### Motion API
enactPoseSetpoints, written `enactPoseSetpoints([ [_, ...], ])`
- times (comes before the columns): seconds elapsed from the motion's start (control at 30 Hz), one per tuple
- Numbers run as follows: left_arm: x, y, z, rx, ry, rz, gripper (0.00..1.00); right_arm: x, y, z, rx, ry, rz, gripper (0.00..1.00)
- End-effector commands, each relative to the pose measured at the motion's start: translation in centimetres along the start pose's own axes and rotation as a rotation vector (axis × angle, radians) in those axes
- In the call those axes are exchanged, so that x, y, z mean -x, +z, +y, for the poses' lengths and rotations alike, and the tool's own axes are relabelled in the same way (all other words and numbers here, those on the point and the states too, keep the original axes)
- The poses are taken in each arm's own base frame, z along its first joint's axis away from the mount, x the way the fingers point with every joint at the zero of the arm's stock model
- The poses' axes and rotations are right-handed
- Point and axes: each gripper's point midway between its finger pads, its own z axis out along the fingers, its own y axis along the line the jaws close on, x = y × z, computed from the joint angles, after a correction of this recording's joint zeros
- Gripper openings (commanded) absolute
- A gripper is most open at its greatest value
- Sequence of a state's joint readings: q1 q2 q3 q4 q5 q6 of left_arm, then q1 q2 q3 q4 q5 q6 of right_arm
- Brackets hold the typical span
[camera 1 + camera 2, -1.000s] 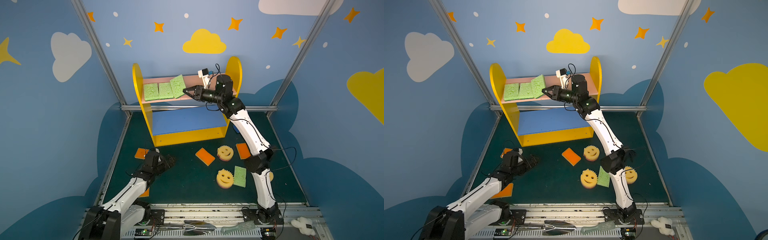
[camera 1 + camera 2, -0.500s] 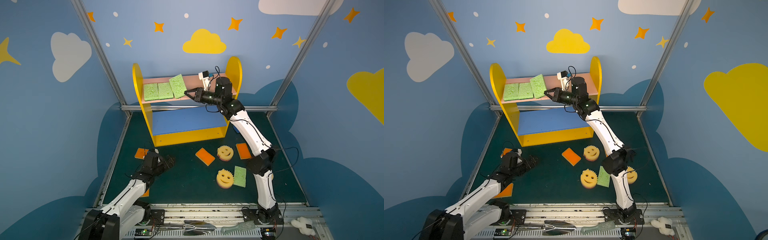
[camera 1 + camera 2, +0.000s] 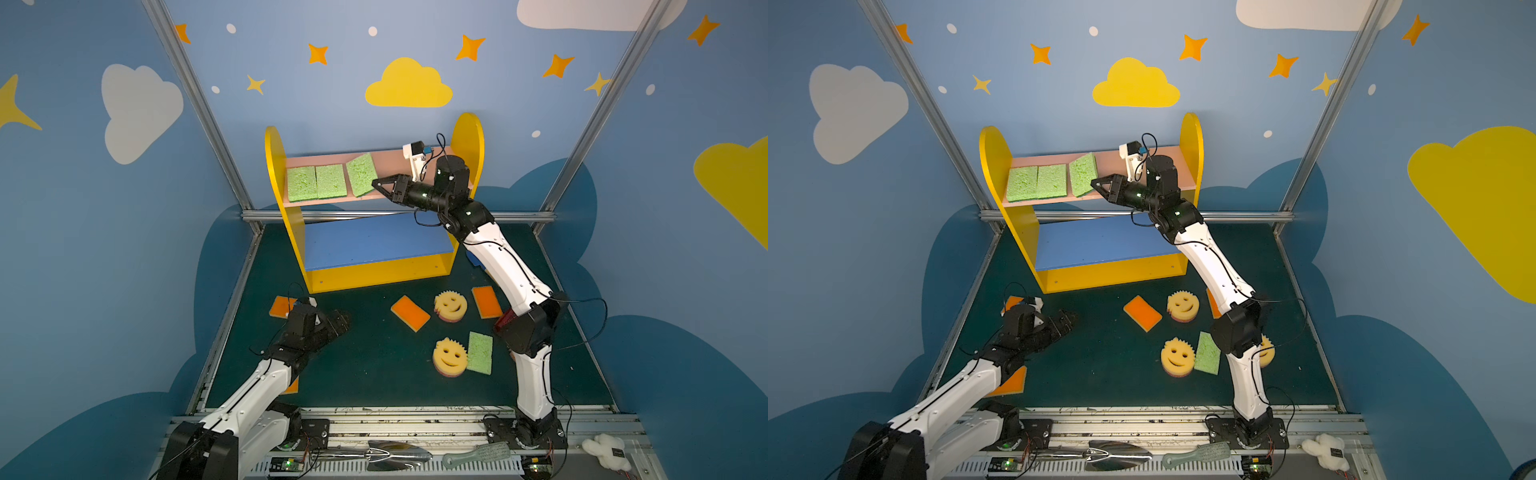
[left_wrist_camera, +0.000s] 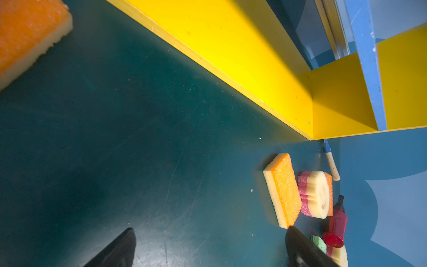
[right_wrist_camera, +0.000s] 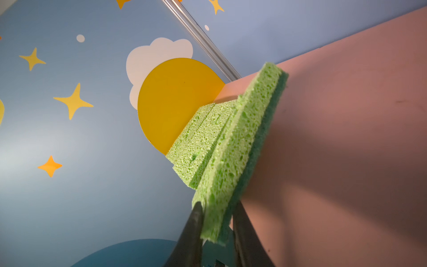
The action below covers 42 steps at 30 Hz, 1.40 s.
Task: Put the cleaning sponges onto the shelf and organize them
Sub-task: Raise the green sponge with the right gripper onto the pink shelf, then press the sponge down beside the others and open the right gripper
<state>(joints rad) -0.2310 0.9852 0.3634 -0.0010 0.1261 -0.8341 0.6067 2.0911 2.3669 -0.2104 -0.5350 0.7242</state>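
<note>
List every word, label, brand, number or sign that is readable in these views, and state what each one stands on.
Legible words, brands or numbers: none in any view.
Black tag on the white plush toy, by the front rail in both top views: too small to read.
Round yellow sponges: smiley faces only, no lettering.
Wall stars and clouds: decoration, no text.
</note>
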Motion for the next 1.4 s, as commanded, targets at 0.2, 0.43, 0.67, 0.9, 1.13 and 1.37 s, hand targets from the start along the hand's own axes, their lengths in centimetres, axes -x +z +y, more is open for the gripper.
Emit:
enactPoseSetpoints([
  [0.2, 0.1, -0.4, 0.5, 0.015, 0.012, -0.013, 0.99, 0.9, 0.7, 2.0, 0.044, -0.031, -0.023, 0.2],
  [0.43, 0.2, -0.5, 0.3, 0.014, 0.015, -0.016, 1.0, 0.6, 1.2, 1.6, 0.041, -0.023, -0.015, 0.15],
  [0.67, 0.3, -0.6, 0.4, 0.014, 0.015, -0.018, 0.99, 1.5, -0.5, 2.5, 0.017, -0.089, -0.028, 0.4],
  [0.9, 0.3, -0.5, 0.2, 0.005, 0.006, -0.016, 0.99, 2.6, -2.6, 3.5, 0.014, -0.136, -0.046, 0.48],
  [1.13, 0.2, -0.8, 0.2, 0.005, 0.004, -0.018, 0.99, 1.1, -3.0, 3.4, 0.002, -0.169, 0.005, 0.27],
  [1.37, 0.0, -0.7, 0.4, 0.008, -0.002, -0.011, 0.99, -0.3, -2.4, 1.9, -0.026, -0.165, 0.04, 0.0],
])
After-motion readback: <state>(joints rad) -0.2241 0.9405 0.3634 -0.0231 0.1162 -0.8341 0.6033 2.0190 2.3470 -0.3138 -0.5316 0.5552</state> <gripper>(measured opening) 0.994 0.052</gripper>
